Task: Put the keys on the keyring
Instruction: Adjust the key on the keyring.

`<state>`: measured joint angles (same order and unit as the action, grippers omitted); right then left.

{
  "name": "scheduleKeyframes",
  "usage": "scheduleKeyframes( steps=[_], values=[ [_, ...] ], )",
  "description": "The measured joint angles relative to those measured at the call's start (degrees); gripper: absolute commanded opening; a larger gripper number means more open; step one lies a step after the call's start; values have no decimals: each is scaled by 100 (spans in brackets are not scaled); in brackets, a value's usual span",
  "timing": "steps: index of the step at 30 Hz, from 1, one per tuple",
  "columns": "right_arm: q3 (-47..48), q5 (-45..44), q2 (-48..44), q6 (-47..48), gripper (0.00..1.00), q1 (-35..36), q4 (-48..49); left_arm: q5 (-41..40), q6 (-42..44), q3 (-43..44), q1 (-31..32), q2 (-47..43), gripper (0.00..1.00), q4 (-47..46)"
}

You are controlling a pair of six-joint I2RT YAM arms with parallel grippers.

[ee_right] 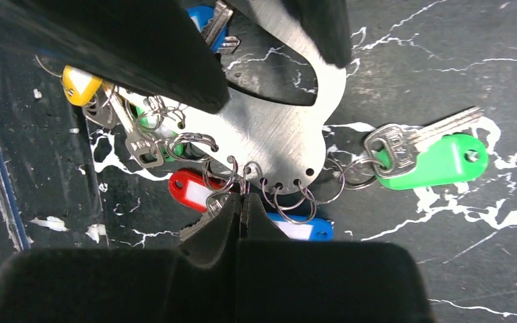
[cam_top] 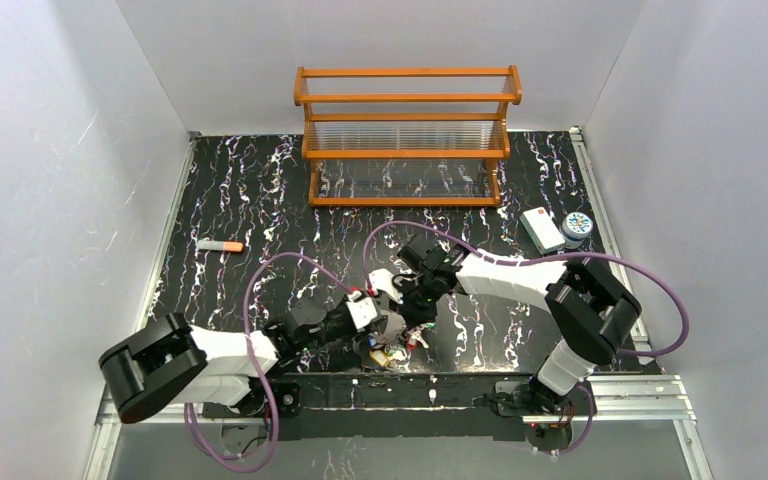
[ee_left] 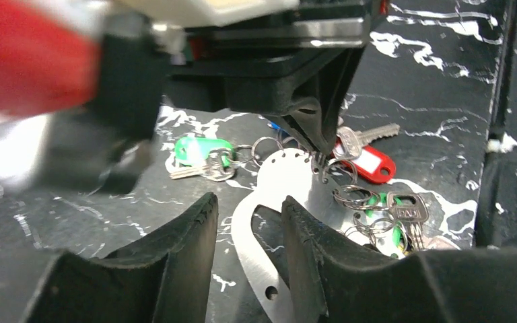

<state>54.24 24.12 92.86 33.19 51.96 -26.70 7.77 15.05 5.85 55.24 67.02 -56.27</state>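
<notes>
The keyring (ee_right: 276, 128) is a flat silver plate with a row of holes and a thin loop band, lying near the table's front edge (cam_top: 385, 335). Keys hang from its holes on split rings: a green-tagged key (ee_right: 437, 161), a red tag (ee_right: 188, 190), a blue tag (ee_right: 303, 229) and a yellow tag (ee_right: 81, 84). My right gripper (ee_right: 240, 200) is shut on one split ring at the plate's rim. My left gripper (ee_left: 248, 205) stands open, its fingers either side of the keyring's band (ee_left: 246, 235), with gaps showing. In that view a green tag (ee_left: 202, 149) and a red tag (ee_left: 370, 165) also show.
A wooden rack (cam_top: 407, 135) stands at the back. An orange-tipped grey stick (cam_top: 220, 245) lies at the left. A white box (cam_top: 541, 230) and a round tin (cam_top: 578, 225) sit at the right. Both arms meet close over the keys near the front edge.
</notes>
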Motion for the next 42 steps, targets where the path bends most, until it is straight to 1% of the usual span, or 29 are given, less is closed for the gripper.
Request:
scheduleKeyframes(
  steps=[4, 9, 13, 17, 19, 22, 24, 34, 36, 38, 39, 42],
  values=[
    [0, 33, -13, -11, 1, 33, -33, 501, 87, 271, 0, 627, 32, 85],
    [-2, 109, -28, -20, 1, 28, -22, 966, 149, 496, 0, 1158, 24, 57],
    [-2, 186, -59, -31, 1, 31, -7, 1279, 166, 662, 2, 1515, 23, -48],
    [-2, 258, -129, -46, 1, 31, 37, 1399, 146, 713, 11, 1821, 23, -334],
    [-4, 273, -131, -52, 1, 28, 33, 1412, 136, 739, 13, 1943, 19, -483],
    [-4, 297, -131, -61, 1, 28, 35, 1412, 98, 745, 33, 2063, 6, -656],
    [-7, 306, -131, -68, 1, 28, 35, 1405, 74, 745, 44, 2107, 0, -723],
    [-66, 306, -168, -90, 1, 28, 107, 1362, -57, 732, 44, 2124, 0, -811],
    [-140, 315, -264, -129, 1, 28, 197, 1340, -118, 697, 44, 2033, 13, -802],
    [-197, 330, -385, -162, 1, 28, 284, 1314, -157, 640, 46, 1884, 21, -800],
    [-201, 339, -417, -168, 1, 28, 302, 1296, -168, 605, 46, 1799, 23, -804],
    [-201, 356, -479, -184, 1, 28, 376, 1224, -219, 461, 48, 1467, 25, -811]
  ],
)
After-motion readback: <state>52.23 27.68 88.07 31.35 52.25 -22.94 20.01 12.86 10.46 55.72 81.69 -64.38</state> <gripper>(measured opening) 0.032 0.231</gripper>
